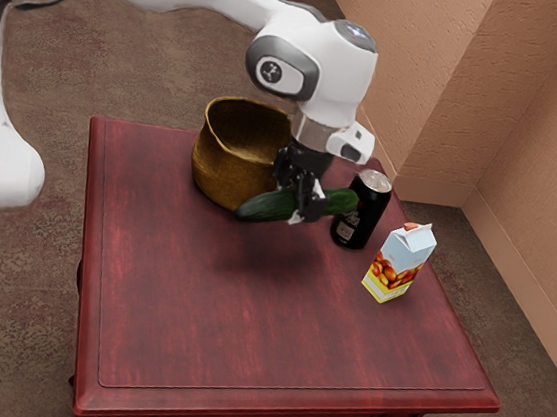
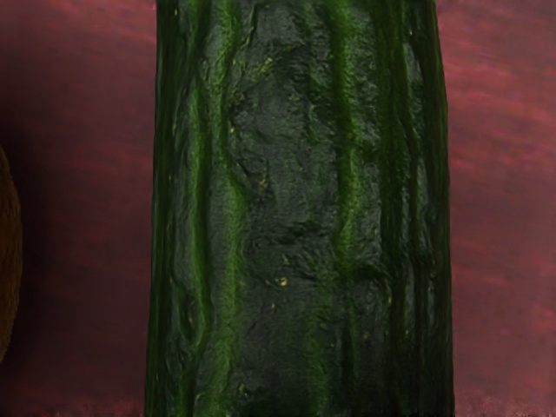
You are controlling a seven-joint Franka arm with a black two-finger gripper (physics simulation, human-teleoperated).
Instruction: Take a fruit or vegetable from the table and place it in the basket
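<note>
In the exterior view my gripper [image 1: 301, 203] is shut on a long green cucumber [image 1: 271, 206], gripped near its middle. The cucumber is held raised above the table, roughly level, its shadow falling on the wood below. The golden-brown basket [image 1: 232, 171] stands just behind it, open at the top, its rim partly hidden by my hand. In the wrist view the cucumber [image 2: 300, 208] lies close under my hand, with a strip of the basket [image 2: 7, 252] beside it.
A black can [image 1: 360, 213] stands by the cucumber's far end; whether they touch I cannot tell. A juice carton [image 1: 399, 264] stands further to the exterior view's right on the dark red table [image 1: 245, 326].
</note>
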